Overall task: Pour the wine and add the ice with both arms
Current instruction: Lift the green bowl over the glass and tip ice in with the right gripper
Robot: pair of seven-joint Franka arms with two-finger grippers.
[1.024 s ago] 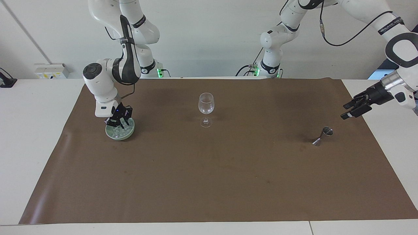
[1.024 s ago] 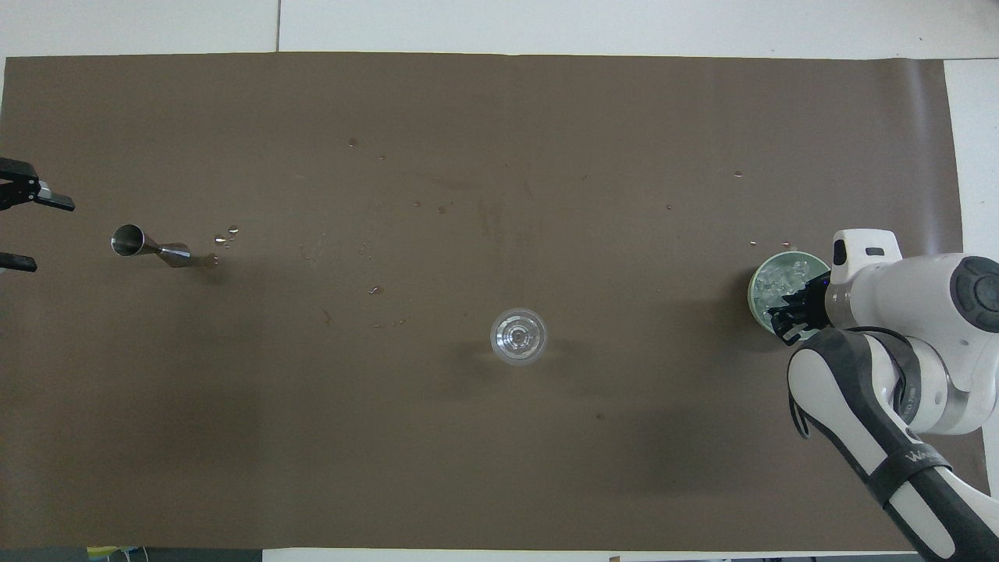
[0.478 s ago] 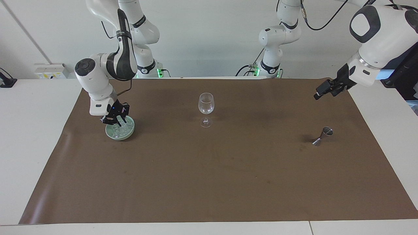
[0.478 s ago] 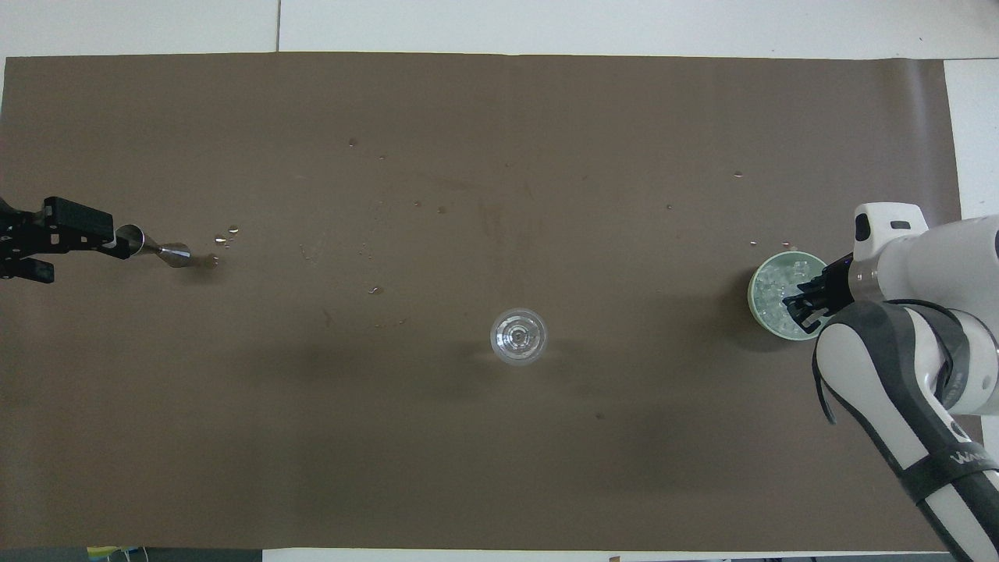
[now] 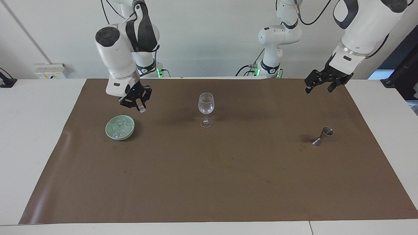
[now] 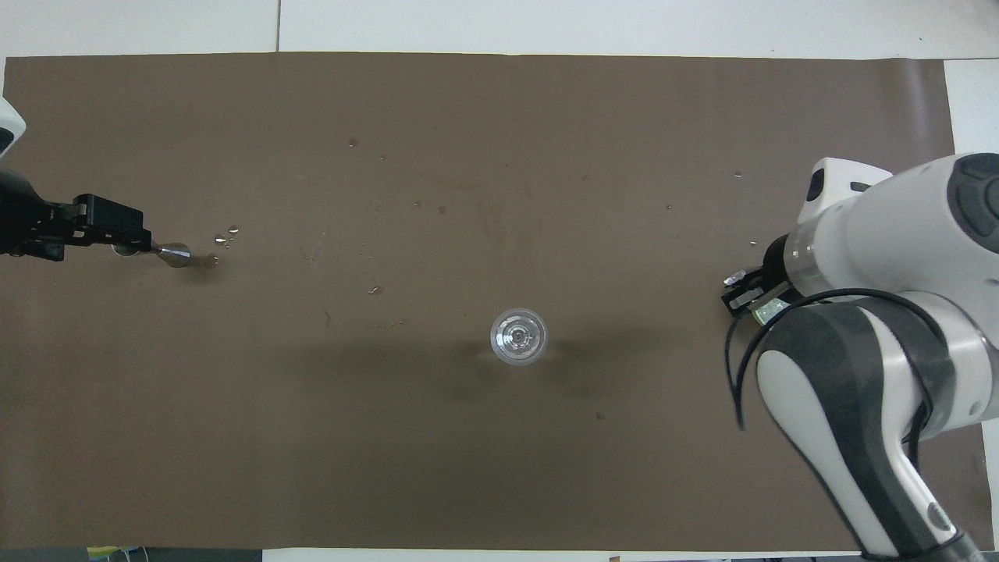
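Right gripper (image 5: 141, 108), upper left of the facing frame, is clenched on a small clear ice cube (image 5: 141, 108), raised above our brown mat (image 5: 209, 182) between the green dish (image 5: 120, 128) of ice and the wine glass (image 5: 206, 103). Left gripper (image 5: 321, 85), upper right, hangs released above the mat's corner. We see a steel jigger (image 5: 322, 135) lying lower right, white tabletop (image 5: 32, 130) around, pale wall (image 5: 212, 39) above.

The right pincer (image 5: 140, 107) hangs raised, fingertips pinched together and pointing down. The left pincer (image 5: 321, 85) hovers high, fingers spread.
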